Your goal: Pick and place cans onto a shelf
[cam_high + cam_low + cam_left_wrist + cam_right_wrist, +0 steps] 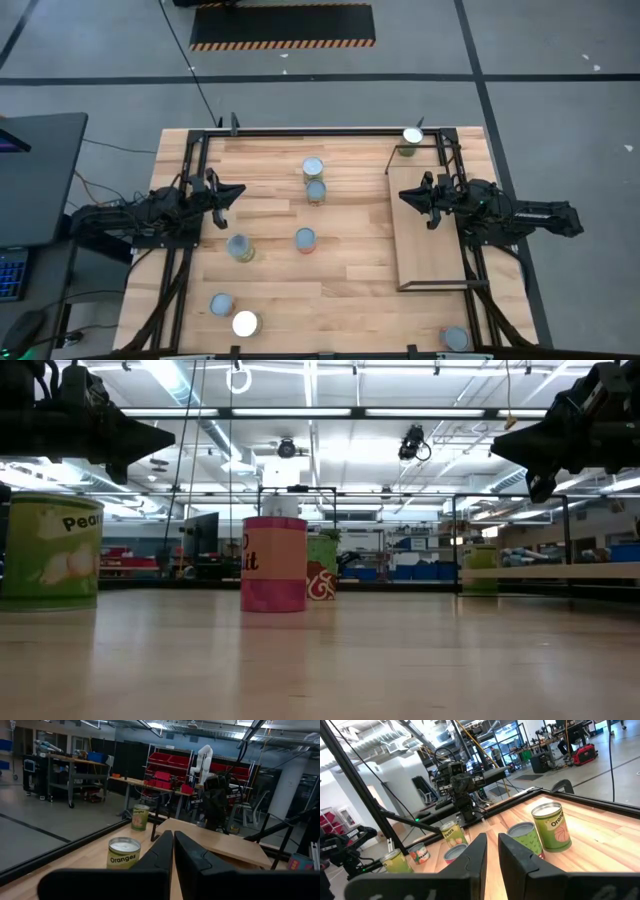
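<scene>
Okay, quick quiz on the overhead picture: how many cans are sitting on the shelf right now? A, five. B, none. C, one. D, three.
B: in the high view no can stands on the shelf; the cans, such as the one near the middle, are on the tabletop beside it.

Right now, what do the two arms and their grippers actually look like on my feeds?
Both arms are matte black and jointed, with dark cabling running along them. The left gripper and the right gripper each end in two black, wedge-shaped fingers that taper to a narrow tip. I can see no markings or coloured labels on them.
</scene>
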`<action>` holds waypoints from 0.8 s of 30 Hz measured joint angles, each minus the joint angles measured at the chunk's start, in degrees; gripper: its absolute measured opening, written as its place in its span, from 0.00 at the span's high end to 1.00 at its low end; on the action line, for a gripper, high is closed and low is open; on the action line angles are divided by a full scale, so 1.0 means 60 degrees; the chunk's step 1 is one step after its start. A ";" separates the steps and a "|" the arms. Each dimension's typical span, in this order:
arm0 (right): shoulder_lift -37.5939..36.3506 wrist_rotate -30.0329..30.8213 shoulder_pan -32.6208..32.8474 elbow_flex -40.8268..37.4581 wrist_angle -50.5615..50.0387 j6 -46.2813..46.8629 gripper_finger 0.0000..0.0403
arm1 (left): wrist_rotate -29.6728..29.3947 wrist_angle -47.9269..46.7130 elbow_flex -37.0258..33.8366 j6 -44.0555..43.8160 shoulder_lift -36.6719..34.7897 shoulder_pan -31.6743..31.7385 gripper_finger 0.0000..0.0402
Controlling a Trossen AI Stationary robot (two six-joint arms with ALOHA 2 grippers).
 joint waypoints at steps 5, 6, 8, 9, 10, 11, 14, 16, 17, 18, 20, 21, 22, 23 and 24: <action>0.0001 0.0000 0.0000 -0.0001 0.0000 0.0000 0.87 | -0.0001 0.0002 0.0002 0.0002 0.0000 0.0001 0.94; 0.0001 0.0000 0.0000 -0.0003 0.0000 0.0000 0.87 | 0.0001 0.0000 0.0000 0.0002 0.0004 0.0001 0.94; 0.0001 0.0000 0.0000 -0.0001 0.0000 0.0000 0.87 | -0.0003 0.0000 0.0000 -0.0002 0.0000 0.0001 0.94; 0.0003 0.0000 0.0000 -0.0001 0.0000 0.0000 0.87 | 0.0001 0.0003 0.0001 -0.0001 0.0003 0.0001 0.94; 0.0003 0.0000 0.0000 -0.0002 0.0000 -0.0001 0.87 | -0.0002 0.0003 0.0001 -0.0001 0.0000 0.0001 0.94; 0.0003 0.0005 0.0000 0.0000 0.0004 -0.0068 0.87 | -0.0001 0.0004 0.0002 0.0000 0.0000 0.0001 0.94; 0.0003 0.0014 0.0000 -0.0003 0.0033 -0.0671 0.87 | -0.0001 0.0003 0.0002 0.0000 0.0000 0.0000 0.94; 0.0003 0.0085 0.0000 -0.0003 0.0061 -0.0729 0.87 | 0.0001 0.0000 0.0000 0.0002 0.0000 0.0001 0.94; 0.0003 0.0289 -0.0004 -0.0003 0.0157 -0.0729 0.87 | -0.0001 0.0002 0.0002 0.0000 0.0002 0.0001 0.94; 0.0003 0.0532 -0.0004 -0.0002 0.0327 -0.0673 0.87 | 0.0000 0.0001 0.0000 -0.0001 0.0003 0.0001 0.94; 0.0003 0.0733 -0.0007 -0.0003 0.0933 -0.0214 0.87 | -0.0003 0.0004 0.0002 -0.0002 0.0000 0.0001 0.94; 0.0001 0.0731 -0.0007 -0.0003 0.1321 0.0157 0.87 | -0.0003 0.0004 0.0004 0.0000 0.0000 0.0001 0.94; 0.0000 0.0725 -0.0007 0.0000 0.1650 0.0531 0.87 | 0.0000 0.0000 0.0000 -0.0002 0.0000 0.0000 0.94; 0.0000 0.0723 -0.0007 0.0000 0.1862 0.0824 0.87 | 0.0001 0.0002 0.0002 -0.0001 0.0002 0.0000 0.94; 0.0002 0.0768 -0.0007 -0.0002 0.2005 0.0976 0.87 | 0.0001 0.0003 0.0000 0.0002 0.0000 0.0001 0.94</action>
